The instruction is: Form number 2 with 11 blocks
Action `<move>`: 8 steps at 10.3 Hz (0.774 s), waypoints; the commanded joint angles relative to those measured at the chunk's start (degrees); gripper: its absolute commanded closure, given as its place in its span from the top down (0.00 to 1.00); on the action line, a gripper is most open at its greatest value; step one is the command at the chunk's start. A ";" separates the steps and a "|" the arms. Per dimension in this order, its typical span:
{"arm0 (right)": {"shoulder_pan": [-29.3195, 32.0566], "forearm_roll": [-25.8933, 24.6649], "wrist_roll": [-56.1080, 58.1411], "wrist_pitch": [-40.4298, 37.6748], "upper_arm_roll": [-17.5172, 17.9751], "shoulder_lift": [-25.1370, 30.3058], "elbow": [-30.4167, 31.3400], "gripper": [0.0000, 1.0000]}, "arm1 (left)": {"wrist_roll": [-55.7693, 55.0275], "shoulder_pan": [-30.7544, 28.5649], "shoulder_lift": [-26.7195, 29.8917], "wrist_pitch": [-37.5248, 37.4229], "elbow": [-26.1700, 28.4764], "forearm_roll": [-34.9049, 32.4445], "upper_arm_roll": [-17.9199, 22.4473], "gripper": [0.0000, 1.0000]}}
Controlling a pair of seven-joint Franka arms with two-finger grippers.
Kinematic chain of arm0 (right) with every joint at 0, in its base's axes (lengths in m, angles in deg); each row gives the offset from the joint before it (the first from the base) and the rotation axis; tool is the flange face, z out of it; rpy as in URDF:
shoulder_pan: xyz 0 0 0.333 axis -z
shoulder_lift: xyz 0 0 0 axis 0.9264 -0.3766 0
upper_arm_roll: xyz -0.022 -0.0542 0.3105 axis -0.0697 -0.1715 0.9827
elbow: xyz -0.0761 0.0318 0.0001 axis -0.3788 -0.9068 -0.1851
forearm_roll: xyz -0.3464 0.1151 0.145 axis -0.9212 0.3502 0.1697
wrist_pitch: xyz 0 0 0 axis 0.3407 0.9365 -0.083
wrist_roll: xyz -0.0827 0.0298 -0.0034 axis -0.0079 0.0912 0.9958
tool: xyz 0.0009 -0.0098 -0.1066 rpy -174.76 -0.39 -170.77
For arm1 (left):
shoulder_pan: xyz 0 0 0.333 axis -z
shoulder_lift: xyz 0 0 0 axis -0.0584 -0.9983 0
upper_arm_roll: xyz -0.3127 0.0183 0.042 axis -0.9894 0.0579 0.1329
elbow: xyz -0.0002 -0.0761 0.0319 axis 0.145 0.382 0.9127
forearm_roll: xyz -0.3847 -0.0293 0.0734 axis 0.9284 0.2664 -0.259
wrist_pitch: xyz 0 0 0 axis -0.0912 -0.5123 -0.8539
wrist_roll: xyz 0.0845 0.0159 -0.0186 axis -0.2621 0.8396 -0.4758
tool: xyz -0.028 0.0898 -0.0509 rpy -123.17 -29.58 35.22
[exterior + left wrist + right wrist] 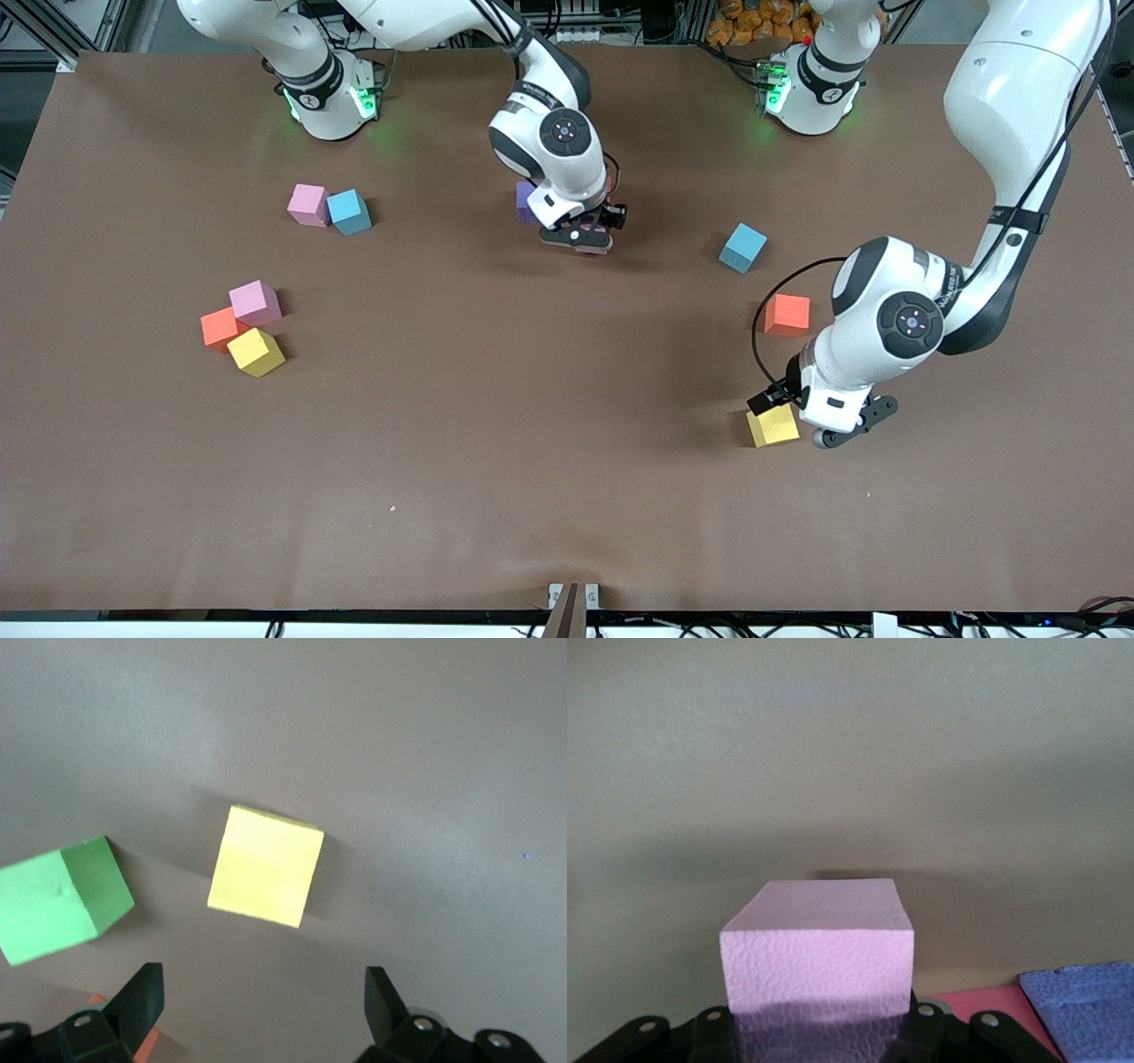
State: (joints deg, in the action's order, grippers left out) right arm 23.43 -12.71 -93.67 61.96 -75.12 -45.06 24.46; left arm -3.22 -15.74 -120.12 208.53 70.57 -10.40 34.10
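My right gripper (pixel 586 237) is over the middle of the table, shut on a pale purple block (pixel 817 948). Beside it on the table lie a darker purple block (pixel 1085 1005) (pixel 526 200) and a red block (pixel 983 1010), largely covered by the arm in the front view. The number 2 is hidden. My left gripper (pixel 804 416) (pixel 264 1001) hangs open toward the left arm's end, with nothing between its fingers. A yellow block (pixel 266 866) (pixel 772 425) lies just ahead of them and a green block (pixel 62 899) beside it. An orange block (pixel 787 315) lies farther from the front camera.
Toward the right arm's end sit a pink block (pixel 308 205) touching a light-blue cube (pixel 349 212). Nearer the front camera is a cluster of pink (pixel 255 303), orange (pixel 220 328) and yellow (pixel 256 352) blocks. Another light-blue cube (pixel 742 247) lies between the two grippers.
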 commanded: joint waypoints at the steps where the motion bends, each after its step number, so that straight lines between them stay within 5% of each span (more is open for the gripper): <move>1: -1.08 -2.07 -1.57 -0.20 -0.72 -1.12 -1.53 0.40 | 4.01 3.50 -2.83 -1.51 -4.60 -1.58 3.15 1.00; 4: -0.99 -3.74 -3.32 -0.29 -0.63 -1.82 -1.26 0.40 | 12.45 8.51 -3.90 -1.51 -5.57 -1.50 9.74 1.00; 8: -0.64 -4.63 -3.86 -0.38 -0.28 -1.48 -0.21 0.40 | 16.51 8.44 -5.47 -1.25 -5.57 -1.41 10.37 1.00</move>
State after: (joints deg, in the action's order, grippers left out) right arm 23.19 -15.83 -95.69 61.79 -75.34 -46.28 24.25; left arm 12.21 -7.78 -124.23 208.46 66.73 -10.45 44.09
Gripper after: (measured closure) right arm 0.432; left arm 0.000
